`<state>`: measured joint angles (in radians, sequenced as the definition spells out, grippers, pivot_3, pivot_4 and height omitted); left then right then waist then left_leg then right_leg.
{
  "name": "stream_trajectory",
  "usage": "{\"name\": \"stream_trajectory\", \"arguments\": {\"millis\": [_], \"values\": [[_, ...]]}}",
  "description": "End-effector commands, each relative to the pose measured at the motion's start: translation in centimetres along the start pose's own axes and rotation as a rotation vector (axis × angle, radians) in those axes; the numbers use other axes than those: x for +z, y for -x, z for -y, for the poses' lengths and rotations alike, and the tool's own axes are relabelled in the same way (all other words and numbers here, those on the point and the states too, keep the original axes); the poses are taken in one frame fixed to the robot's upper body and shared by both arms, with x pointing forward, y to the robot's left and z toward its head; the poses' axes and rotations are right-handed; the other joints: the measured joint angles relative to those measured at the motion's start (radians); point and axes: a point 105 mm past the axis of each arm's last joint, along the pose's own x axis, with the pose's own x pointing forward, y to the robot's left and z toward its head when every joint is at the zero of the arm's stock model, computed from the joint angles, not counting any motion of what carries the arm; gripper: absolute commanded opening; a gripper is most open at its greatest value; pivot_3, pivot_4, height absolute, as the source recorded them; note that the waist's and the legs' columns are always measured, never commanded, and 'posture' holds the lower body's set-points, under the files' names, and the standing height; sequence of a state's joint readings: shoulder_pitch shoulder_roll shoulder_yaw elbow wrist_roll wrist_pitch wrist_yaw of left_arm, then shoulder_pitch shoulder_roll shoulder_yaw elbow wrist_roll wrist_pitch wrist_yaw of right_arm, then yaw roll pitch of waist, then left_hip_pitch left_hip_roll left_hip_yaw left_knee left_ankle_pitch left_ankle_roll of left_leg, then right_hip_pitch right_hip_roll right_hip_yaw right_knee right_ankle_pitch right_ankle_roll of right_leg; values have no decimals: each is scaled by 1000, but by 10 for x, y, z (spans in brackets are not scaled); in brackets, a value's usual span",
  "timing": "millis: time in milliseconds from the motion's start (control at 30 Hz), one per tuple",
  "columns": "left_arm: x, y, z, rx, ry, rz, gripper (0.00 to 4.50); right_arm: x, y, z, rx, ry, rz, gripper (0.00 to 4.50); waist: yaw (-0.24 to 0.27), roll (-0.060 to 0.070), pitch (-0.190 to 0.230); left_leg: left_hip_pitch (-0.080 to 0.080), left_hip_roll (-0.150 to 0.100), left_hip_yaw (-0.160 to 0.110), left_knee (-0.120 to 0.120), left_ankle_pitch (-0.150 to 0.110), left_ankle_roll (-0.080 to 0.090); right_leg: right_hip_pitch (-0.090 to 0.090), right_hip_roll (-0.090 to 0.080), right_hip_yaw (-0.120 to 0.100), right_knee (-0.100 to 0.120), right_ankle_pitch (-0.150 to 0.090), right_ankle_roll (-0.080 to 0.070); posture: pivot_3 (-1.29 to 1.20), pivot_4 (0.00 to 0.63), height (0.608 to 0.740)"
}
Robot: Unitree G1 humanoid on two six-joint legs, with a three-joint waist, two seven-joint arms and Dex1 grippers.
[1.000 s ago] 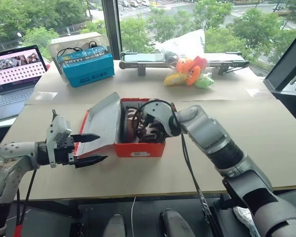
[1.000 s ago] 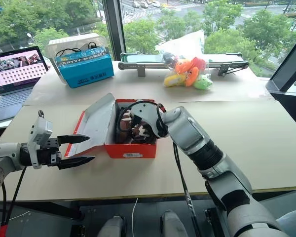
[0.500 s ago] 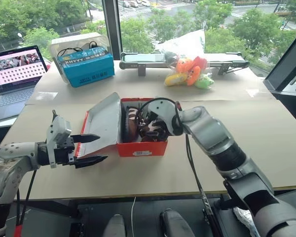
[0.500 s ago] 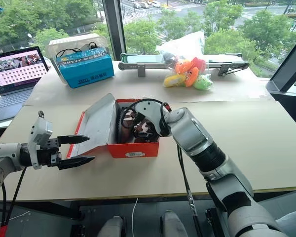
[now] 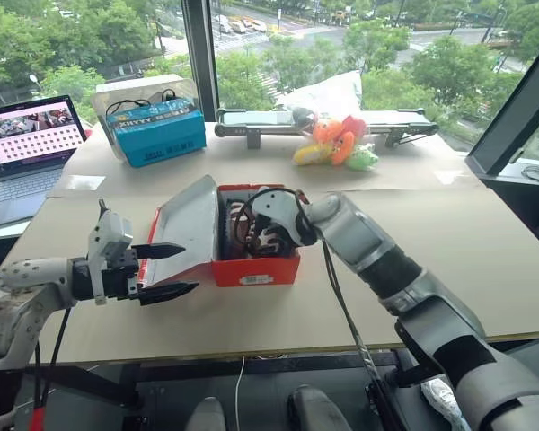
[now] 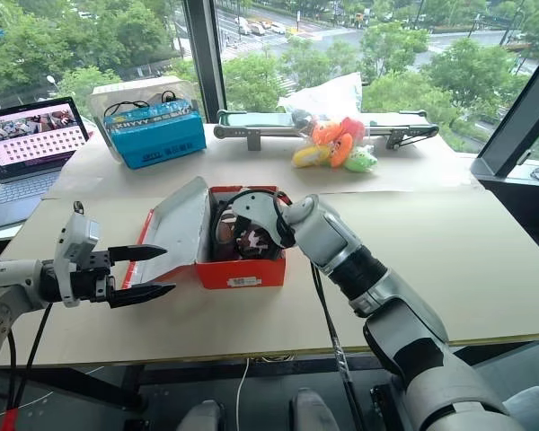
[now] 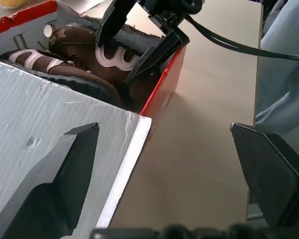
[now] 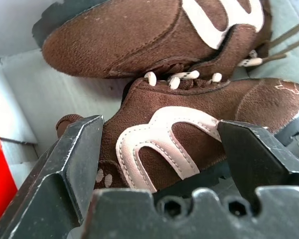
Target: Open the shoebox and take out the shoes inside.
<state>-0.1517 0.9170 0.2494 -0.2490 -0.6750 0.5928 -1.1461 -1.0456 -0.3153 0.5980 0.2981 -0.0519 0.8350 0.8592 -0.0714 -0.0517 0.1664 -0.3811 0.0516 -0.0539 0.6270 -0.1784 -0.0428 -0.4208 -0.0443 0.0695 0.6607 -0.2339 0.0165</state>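
Right gripper (image 8: 159,149) agape over shoes (image 8: 189,134) inside shoebox (image 5: 256,269).

The flat beige board worktop (image 5: 449,260) carries, near its centre, the red rectangular cardboard shoebox (image 5: 256,269) with its hinged lid open. Along the far edge lie a blue cardboard box (image 5: 158,135), a long grey-and-black device (image 5: 269,121) and a clear plastic bag of colourful plush toys (image 5: 332,139). An open laptop (image 5: 22,157) sits at the far left.
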Motion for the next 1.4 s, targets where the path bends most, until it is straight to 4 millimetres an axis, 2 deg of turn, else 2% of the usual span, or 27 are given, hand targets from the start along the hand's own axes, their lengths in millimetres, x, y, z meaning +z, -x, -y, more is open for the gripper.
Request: {"name": "stream_trajectory", "arguments": {"millis": [33, 67, 200, 500, 533, 700, 833, 900, 967, 1067, 1100, 1200, 1233, 1300, 1400], "values": [[9, 0, 2, -3, -31, 18, 4500, -53, -25, -19, 85, -90, -177, 4225, 0, -2, -3, 0, 0, 0, 0, 0, 0, 0, 0, 0, -1, 0, 0, 0, 150, 701], [9, 0, 2, -3, -30, 19, 4500, -52, -26, -18, 83, -94, -174, 4225, 1, -3, -4, 1, 0, 0, 0, 0, 0, 0, 0, 0, -1, 0, 0, 0, 150, 701], [9, -1, 2, -1, -30, 19, 4500, -48, -26, -16, 77, -108, -157, 3229, 1, -3, -6, 3, 1, 0, -1, -4, -6, 0, 0, 0, -2, 0, 0, 0, 150, 701], [10, -1, 2, -7, -32, 23, 4500, -40, -26, -16, 79, -123, -131, 202, 10, -1, -5, -4, 0, 0, -1, -2, -3, -2, 0, 0, -2, 0, 0, 0, 150, 701], [10, -1, 2, -8, -32, 23, 4500, -38, -25, -15, 78, -129, -124, 40, 13, 0, -5, -5, 0, 0, -1, -1, -1, -3, 0, 0, -2, 0, 0, 0, 150, 701], [10, -2, 2, -11, -33, 24, 4500, -27, -23, -9, 47, -108, -93, 40, 14, 0, -4, -8, 0, 0, -1, -2, -3, -4, 0, 0, -6, -1, 1, 0, 150, 701], [11, -2, 2, -14, -35, 25, 4500, -5, -11, 4, 3, -69, -38, 40, 10, 2, -3, -8, 0, 0, -2, -2, -4, -4, 0, 0, -6, -1, 1, 0, 150, 701], [11, -3, 2, -14, -34, 26, 4500, 12, 1, 8, -11, -47, 4, 40, 11, 3, -1, -9, 0, 0, -2, -2, -4, -5, 0, 0, -6, -1, 1, 0, 150, 701], [11, -3, 2, -14, -33, 25, 4500, 34, 23, 12, -28, -42, 66, 40, 14, 4, 5, -11, 0, 0, -1, -2, -4, -6, 0, 0, -6, -1, 1, 0, 150, 701], [11, -4, 2, -13, -31, 28, 4500, 55, 54, 13, -48, -74, 145, 40, 20, 7, 9, -27, 0, 0, 0, -2, -4, -20, 0, 0, -4, 0, 3, 0, 150, 701], [10, -4, 2, -13, -30, 29, 4500, 59, 63, 12, -54, -105, 167, 40, 21, 8, 10, -31, 0, 0, 0, -2, -4, -25, 0, 0, -3, 3, 9, 0, 150, 701], [9, -4, 3, -14, -27, 29, 4500, 63, 79, 10, -77, -181, 202, 40, 20, 8, 10, -44, 0, -1, 0, -2, -3, -40, 1, 0, 3, 3, 8, 0, 150, 701], [9, -5, 3, -15, -26, 30, 4500, 62, 84, 9, -90, -204, 205, 40, 17, 8, 10, -44, 0, -1, -1, -2, -3, -40, 1, 0, 3, 6, 3, 0, 150, 701], [9, -6, 3, -18, -23, 31, 4500, 58, 92, 11, -144, -295, 207, 40, 14, 8, 10, -44, 0, -1, -2, -3, -2, -40, 1, 0, 2, 6, 2, 0, 150, 701], [8, -7, 4, -22, -20, 31, 4500, 45, 98, 14, -219, -436, 199, 836, 12, 8, 11, -44, 0, 0, -1, -3, -2, -40, 0, 0, 2, 5, 4, 0, 150, 701]]}}
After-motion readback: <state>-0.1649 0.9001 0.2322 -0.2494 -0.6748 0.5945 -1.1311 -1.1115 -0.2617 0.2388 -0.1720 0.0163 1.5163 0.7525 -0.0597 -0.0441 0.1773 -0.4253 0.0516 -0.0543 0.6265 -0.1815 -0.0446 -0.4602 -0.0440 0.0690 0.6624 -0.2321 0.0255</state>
